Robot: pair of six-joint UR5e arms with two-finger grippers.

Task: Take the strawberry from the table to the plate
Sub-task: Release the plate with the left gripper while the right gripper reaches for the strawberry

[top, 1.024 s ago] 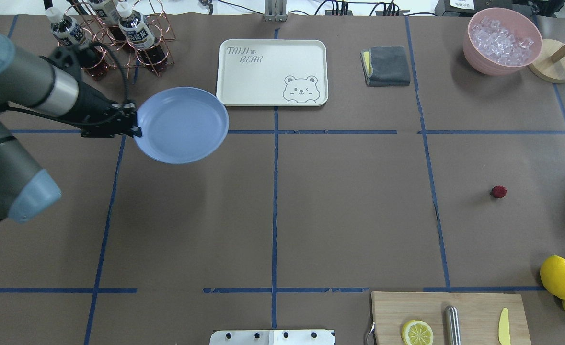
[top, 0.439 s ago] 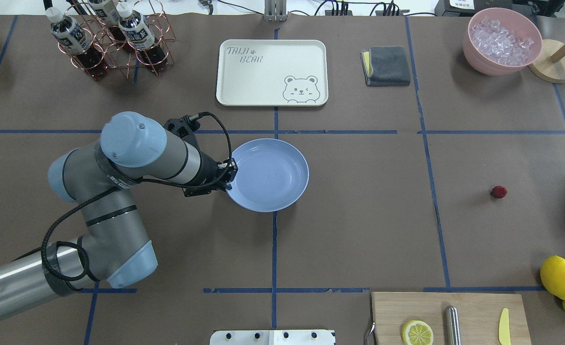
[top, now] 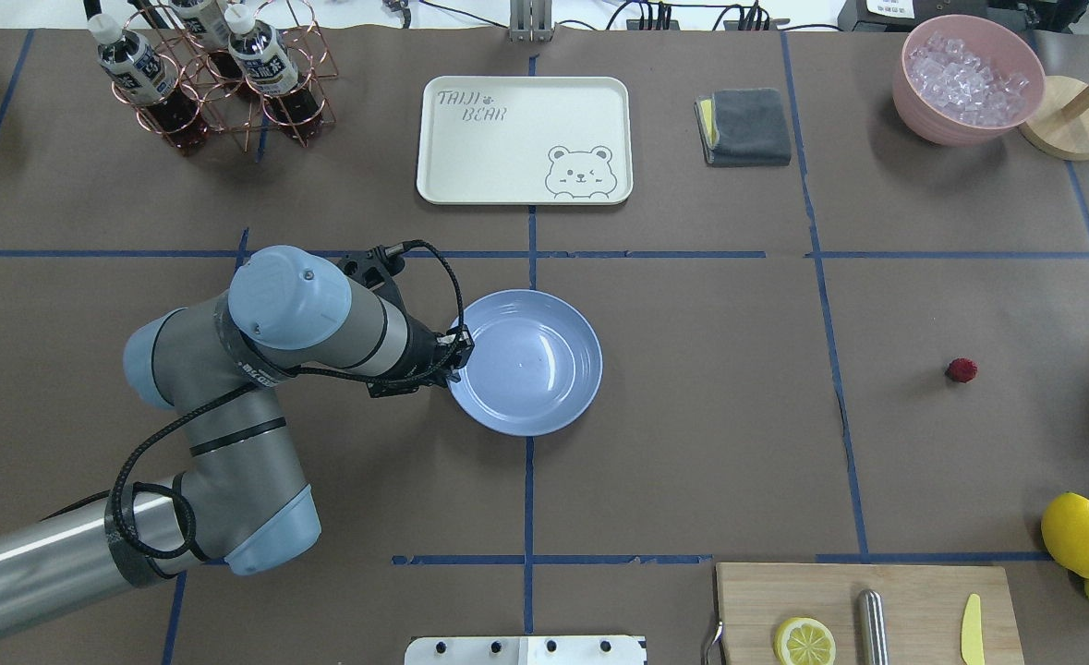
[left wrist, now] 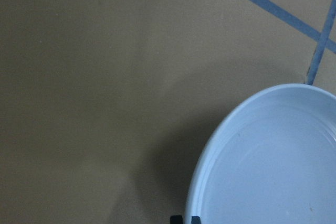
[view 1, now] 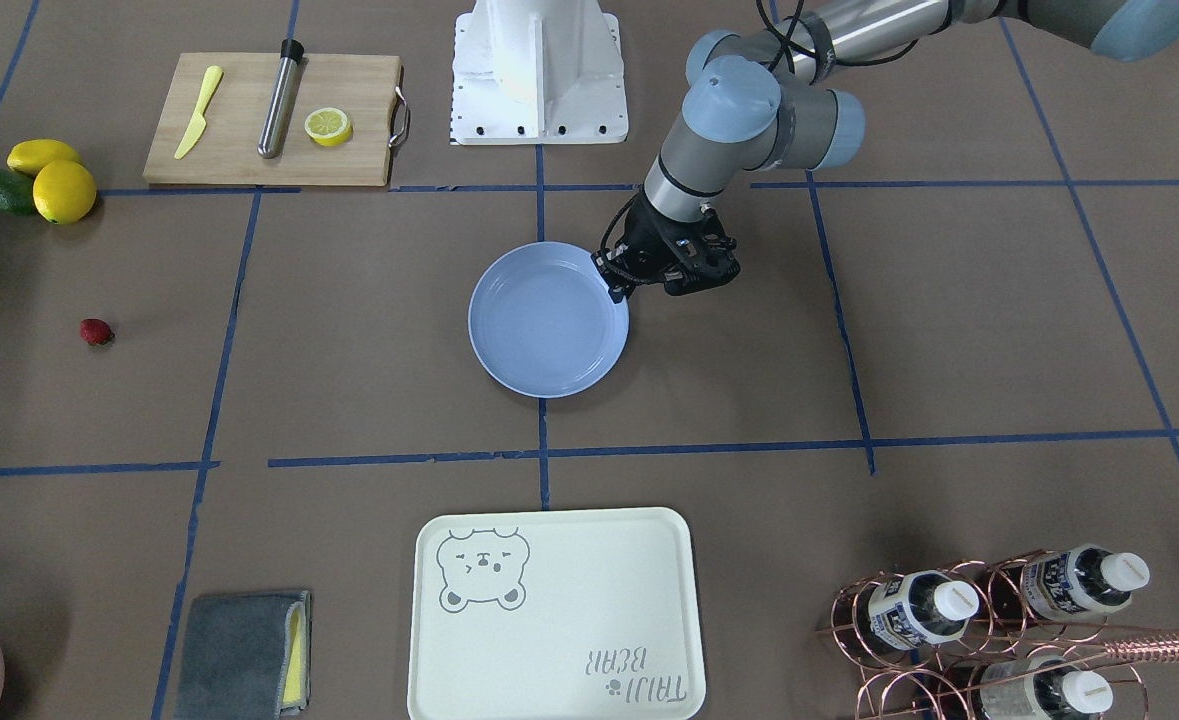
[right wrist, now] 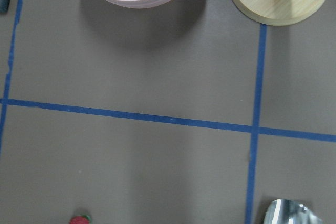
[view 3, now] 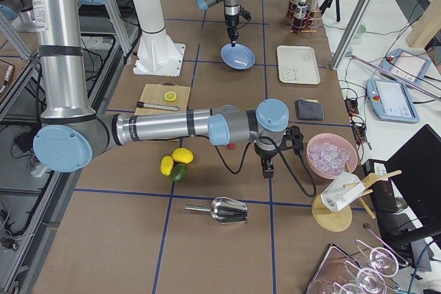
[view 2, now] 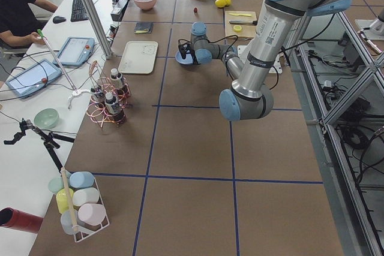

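Note:
The pale blue plate (top: pixel 544 369) is at the middle of the brown table (top: pixel 692 443), over a blue tape line. My left gripper (top: pixel 456 356) is shut on the plate's left rim; in the front-facing view the gripper (view 1: pixel 617 285) pinches the plate (view 1: pixel 547 320) at its upper right edge. The left wrist view shows the plate (left wrist: pixel 273 166) with a shadow under it. The small red strawberry (top: pixel 961 370) lies alone far to the right, and its top shows at the bottom edge of the right wrist view (right wrist: pixel 80 220). My right gripper (view 3: pixel 267 170) shows only from the side, and it is open.
A cream bear tray (top: pixel 526 139) lies behind the plate. A copper rack of bottles (top: pixel 211 74) stands back left; a grey cloth (top: pixel 745 126) and pink bowl of ice (top: pixel 969 78) back right. Lemons (top: pixel 1078 534) and a cutting board (top: pixel 747 600) are front right.
My left arm has carried the plate from the back left, near the bottle rack, to the middle of the table and lower. The strawberry has not moved.

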